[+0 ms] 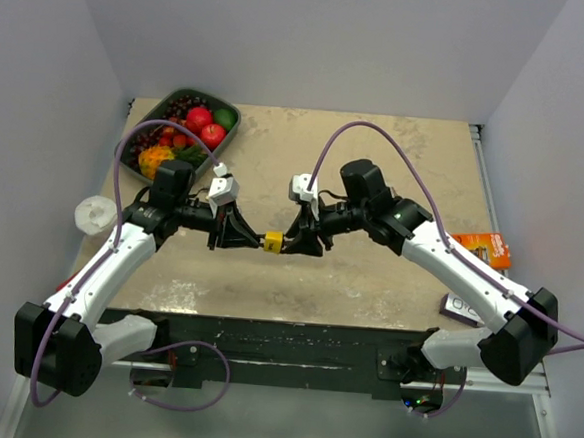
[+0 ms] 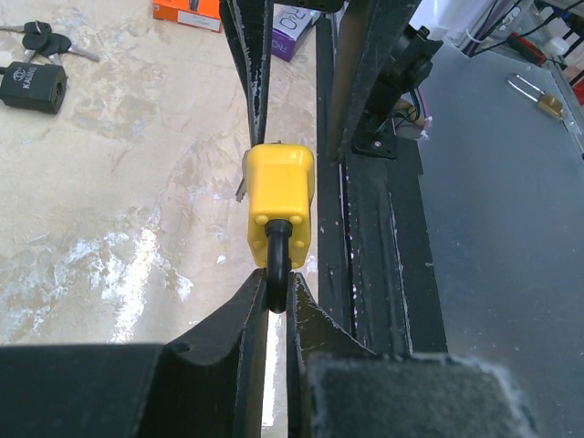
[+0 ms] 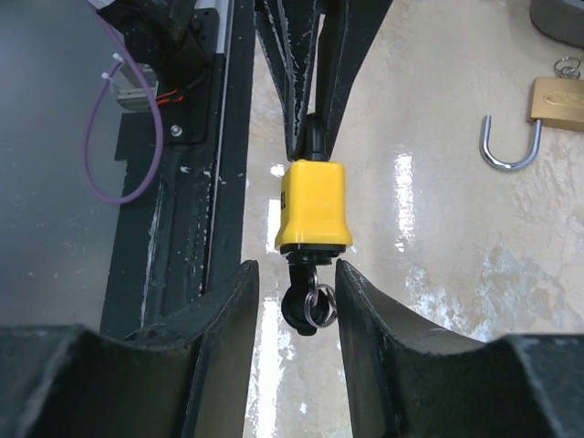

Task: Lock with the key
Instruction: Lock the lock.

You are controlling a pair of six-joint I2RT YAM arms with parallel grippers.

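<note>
Your left pincer (image 2: 276, 285) was clamped on the shackle (image 2: 276, 251) of the yellow padlock (image 1: 272, 242), holding it in the air above the surface (image 1: 368, 274) near its front edge. Your right pincer (image 3: 297, 269) stood apart, its fingers on either side of the key (image 3: 299, 306) seated in the padlock's base.

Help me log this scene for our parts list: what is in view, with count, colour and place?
held padlock: 1, yellow, centre, held by its shackle
key: 1, black, in its underside
spare padlock: 1, black, on the table by black keys
open padlock: 1, brass, on the table
fruit tray: 1, dark green, far left corner
box: 1, orange, right table edge
left gripper: 1, black, shut on the held padlock's shackle
right gripper: 1, black, open around the key
</note>
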